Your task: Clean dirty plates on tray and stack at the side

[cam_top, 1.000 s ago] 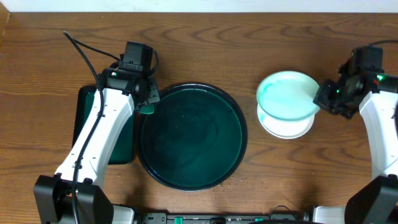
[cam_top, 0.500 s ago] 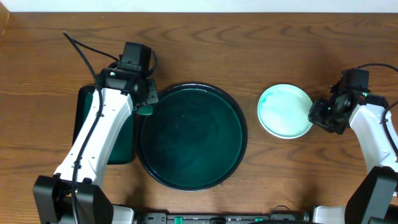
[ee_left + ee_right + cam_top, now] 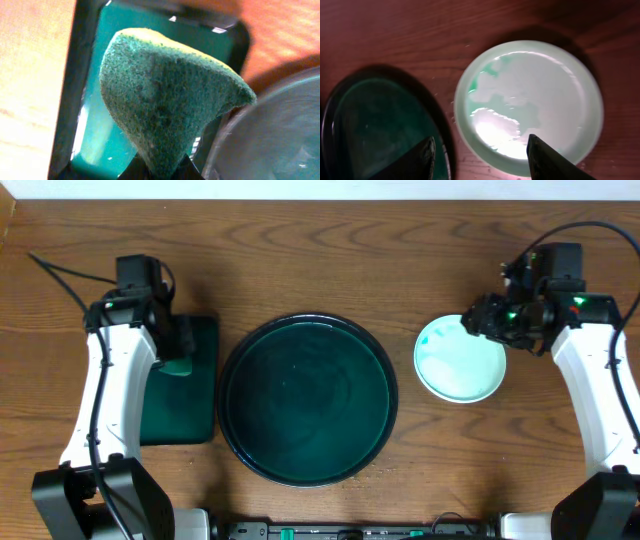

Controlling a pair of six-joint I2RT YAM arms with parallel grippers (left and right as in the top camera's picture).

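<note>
The left claw (image 3: 161, 174) is pinching the narrow end of a scouring sponge (image 3: 165, 100), its jaws closed tight on it. The sponge is fanning out beyond the claw as a coarse, fuzzy, dark green wedge with a thin yellow edge along its far side. Directly beneath this claw, a small rectangular tray (image 3: 95, 130) is lying on the wood-grain counter (image 3: 30, 75), glossy teal inside with a raised dark rim.

The right claw (image 3: 480, 162) is hanging with its jaws spread wide and nothing between them. It is hovering over the plates (image 3: 530, 105), which are lying just below and ahead of it. The plates are sitting stacked on the counter beside the round tray (image 3: 305, 400), not on it. They are round, smooth, shiny and pale mint, with teal smears on the top face toward the tray's side. The round tray is lying between the two claws, broad, dark green and glossy, with a raised rim.
</note>
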